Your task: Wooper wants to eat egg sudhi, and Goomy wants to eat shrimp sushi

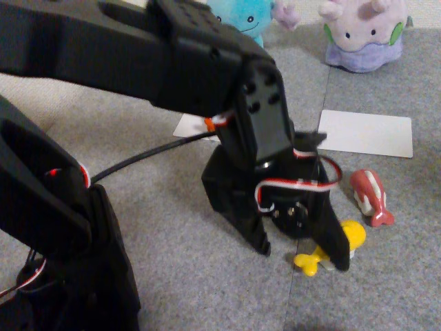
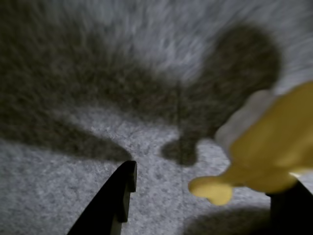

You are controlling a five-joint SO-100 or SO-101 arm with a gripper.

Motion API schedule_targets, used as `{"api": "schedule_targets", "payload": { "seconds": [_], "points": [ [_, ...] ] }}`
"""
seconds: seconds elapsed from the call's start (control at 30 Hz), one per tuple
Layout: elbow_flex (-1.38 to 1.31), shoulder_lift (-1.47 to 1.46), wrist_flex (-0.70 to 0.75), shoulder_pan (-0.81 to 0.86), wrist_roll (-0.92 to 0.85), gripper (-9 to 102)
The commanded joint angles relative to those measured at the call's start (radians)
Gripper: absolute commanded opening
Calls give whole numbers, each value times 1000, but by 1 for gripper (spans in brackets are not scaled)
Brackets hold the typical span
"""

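Reaching low over grey carpet (image 1: 172, 262), fingers (image 2: 120, 196) spread, egg sushi (image 2: 274, 147) beside one

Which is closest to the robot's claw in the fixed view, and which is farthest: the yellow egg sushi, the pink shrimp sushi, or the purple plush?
1. Egg sushi, right at the gripper.
2. Shrimp sushi, just right of it.
3. Purple plush, far off at the top right.

No legible text, labels, brands or numbers anywhere — white cards (image 1: 365, 133) blank, arm (image 1: 138, 62) unmarked in fixed view.
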Motion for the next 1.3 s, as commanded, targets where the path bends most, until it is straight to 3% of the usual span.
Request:
{"api": "schedule_targets", "payload": {
  "seconds": [0.0,0.17,1.27],
  "points": [
    [-38,-5,-20,3,2,30],
    [-78,-9,-32,58,-14,26],
    [-103,-23,-132,43,67,26]
  ]
}}
